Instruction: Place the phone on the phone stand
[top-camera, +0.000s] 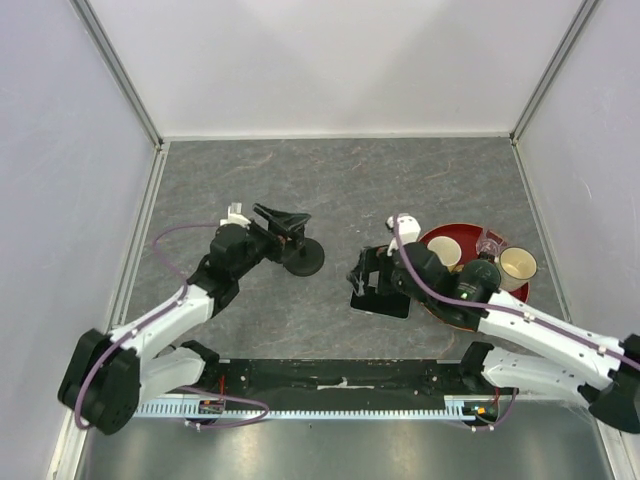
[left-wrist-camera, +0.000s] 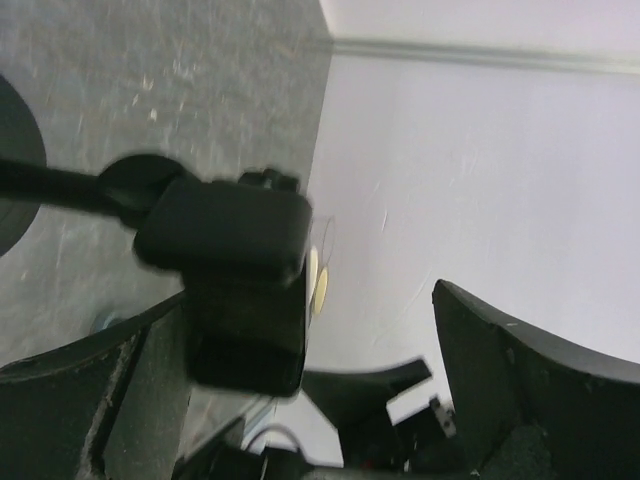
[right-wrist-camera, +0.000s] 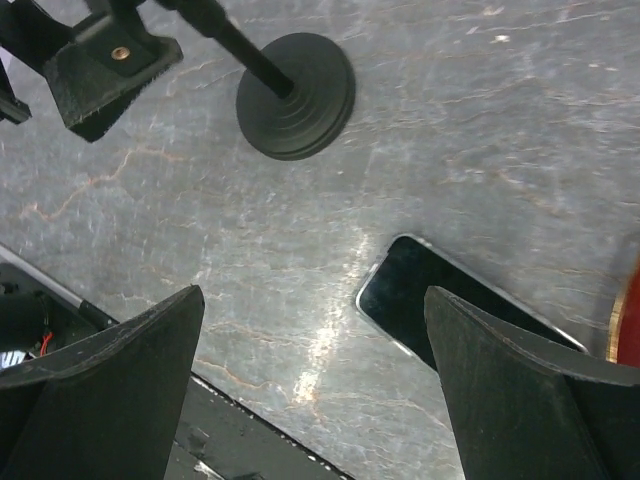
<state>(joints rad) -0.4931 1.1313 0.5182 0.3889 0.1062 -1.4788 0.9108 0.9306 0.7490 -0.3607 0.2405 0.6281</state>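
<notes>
Phone (top-camera: 380, 300) is lying flat on the table (top-camera: 330, 180), right gripper (right-wrist-camera: 312, 300) hanging released above it, left gripper (left-wrist-camera: 370, 330) spread beside the stand (top-camera: 303, 258). Pinching something so thin and glossy is risking a slip.
</notes>
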